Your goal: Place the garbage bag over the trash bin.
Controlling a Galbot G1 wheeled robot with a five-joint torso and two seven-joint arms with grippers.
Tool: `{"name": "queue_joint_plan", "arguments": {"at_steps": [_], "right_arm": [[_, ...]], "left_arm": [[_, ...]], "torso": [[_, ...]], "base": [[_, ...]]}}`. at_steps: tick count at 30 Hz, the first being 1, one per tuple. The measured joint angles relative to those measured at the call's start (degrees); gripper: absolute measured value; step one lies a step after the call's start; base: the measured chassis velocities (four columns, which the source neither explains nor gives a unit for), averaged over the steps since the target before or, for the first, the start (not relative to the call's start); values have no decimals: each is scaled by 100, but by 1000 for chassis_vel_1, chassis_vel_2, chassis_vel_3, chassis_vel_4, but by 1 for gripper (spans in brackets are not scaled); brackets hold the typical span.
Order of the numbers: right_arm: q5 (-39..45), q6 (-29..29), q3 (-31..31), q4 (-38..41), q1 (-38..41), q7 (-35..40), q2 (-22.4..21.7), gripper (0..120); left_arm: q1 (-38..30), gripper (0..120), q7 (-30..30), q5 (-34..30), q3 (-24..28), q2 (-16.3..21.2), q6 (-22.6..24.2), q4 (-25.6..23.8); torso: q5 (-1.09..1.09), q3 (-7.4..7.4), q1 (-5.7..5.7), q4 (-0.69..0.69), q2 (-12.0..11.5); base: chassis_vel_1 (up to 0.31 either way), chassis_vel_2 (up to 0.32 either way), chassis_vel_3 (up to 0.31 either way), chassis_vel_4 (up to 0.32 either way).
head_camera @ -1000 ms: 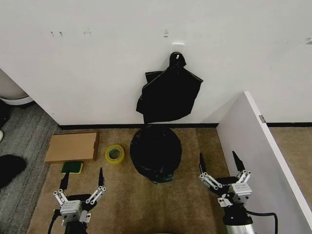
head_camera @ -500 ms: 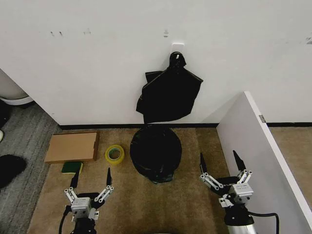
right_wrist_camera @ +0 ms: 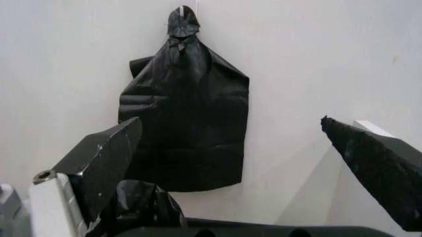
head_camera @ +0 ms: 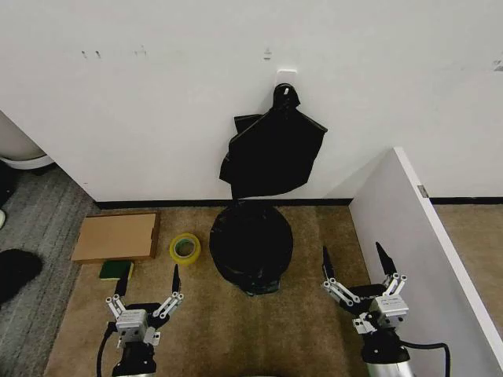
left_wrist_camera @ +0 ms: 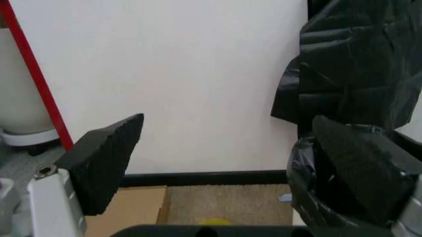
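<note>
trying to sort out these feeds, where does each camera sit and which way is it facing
Head view: high on the robot, looking forward and down at the bag-covered trash bin by the wall; left gripper and right gripper show open, low in the picture.
Left wrist view: on the left arm, facing the wall; its own fingers frame bare wall, with the garbage bag off to the right.
Right wrist view: on the right arm, facing the wall; its own fingers show.
All three share the hanging black bundle.

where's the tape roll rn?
Head view: the tape roll lies on the carpet left of centre, between the cardboard and the bag-covered bin, ahead of the left gripper.
</note>
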Motion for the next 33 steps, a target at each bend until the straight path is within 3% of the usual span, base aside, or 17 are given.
{"name": "queue_joint_plan", "arguments": {"at_steps": [33], "right_arm": [[6, -2, 0, 1, 0, 7, -1, 100]], "left_arm": [[-266, 100, 8, 188, 322, -46, -8, 484]], "torso": [[0, 0, 0, 0, 1]], "base": [[0, 0, 0, 0]]}}
